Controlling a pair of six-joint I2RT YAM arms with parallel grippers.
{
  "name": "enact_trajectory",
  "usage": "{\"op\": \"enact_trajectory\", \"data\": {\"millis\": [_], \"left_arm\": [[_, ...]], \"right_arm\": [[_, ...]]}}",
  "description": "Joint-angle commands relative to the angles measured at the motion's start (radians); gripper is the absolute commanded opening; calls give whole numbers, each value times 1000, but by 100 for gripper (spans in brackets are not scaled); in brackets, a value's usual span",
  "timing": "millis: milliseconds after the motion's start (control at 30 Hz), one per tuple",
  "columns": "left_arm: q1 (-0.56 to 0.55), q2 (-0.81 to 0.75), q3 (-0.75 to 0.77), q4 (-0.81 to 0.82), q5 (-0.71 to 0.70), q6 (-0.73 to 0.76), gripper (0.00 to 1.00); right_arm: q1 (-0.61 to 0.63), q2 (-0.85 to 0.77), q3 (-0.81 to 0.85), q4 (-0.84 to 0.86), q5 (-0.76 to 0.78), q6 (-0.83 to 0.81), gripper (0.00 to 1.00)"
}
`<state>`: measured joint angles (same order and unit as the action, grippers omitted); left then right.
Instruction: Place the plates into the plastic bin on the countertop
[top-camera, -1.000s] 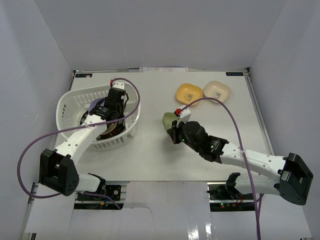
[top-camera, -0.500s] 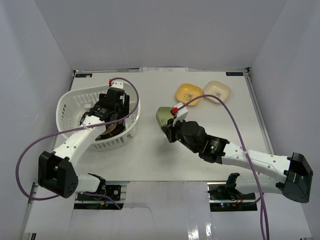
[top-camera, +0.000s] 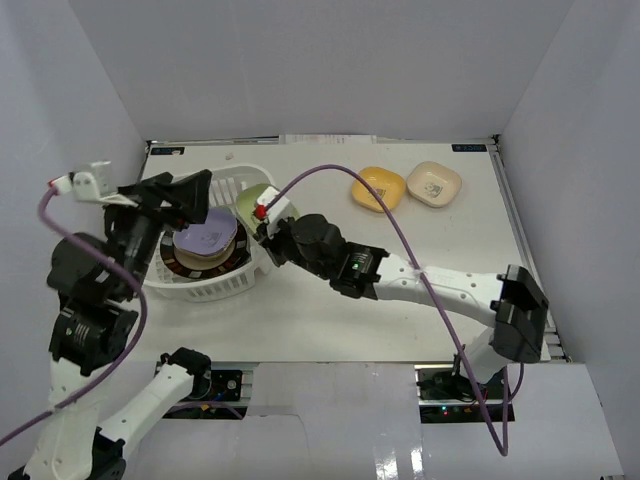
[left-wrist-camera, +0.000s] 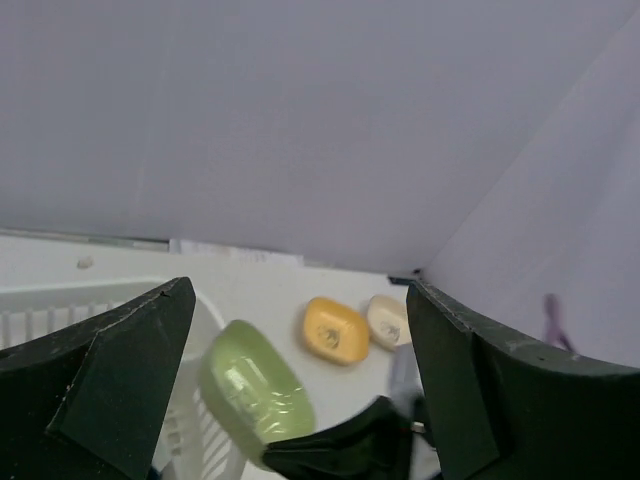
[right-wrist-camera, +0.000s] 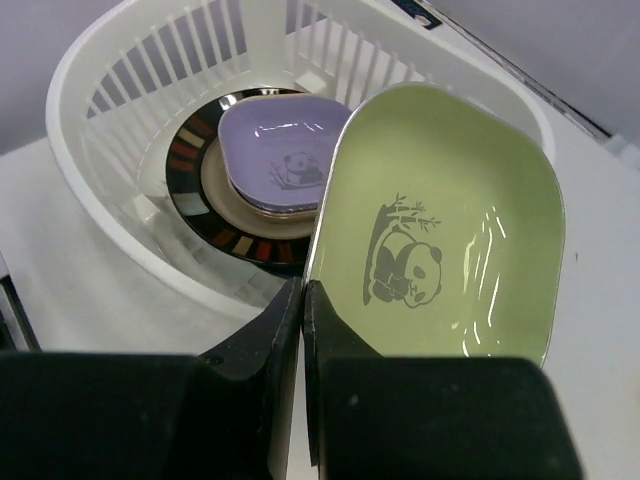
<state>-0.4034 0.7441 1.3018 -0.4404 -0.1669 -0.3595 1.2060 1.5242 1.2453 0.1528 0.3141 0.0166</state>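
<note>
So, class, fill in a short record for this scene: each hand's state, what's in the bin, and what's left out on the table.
Right hand: shut on the edge of the green plate, at the right rim of the bin
Left hand: open, holding nothing
In bin: purple plate stacked over a dark-rimmed round plate
On table: yellow plate, cream plate
</note>
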Motion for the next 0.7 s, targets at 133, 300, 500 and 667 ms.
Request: {"op": "enact_trajectory", "data": {"millis": [133, 300, 500, 667], "left_arm": [[-2, -140, -35, 51, 105, -117, 98], [0, -187, -76, 62, 165, -122, 98], [0, -178, -93, 43, 204, -95, 98], [-2, -192, -119, 60, 199, -96, 98]], "right_arm": [[6, 304, 350, 68, -179, -263, 8], [6, 563, 636, -19, -224, -339, 8], [9, 740, 838, -93, -253, -348, 8], [3, 684, 784, -32, -250, -308, 52]]}}
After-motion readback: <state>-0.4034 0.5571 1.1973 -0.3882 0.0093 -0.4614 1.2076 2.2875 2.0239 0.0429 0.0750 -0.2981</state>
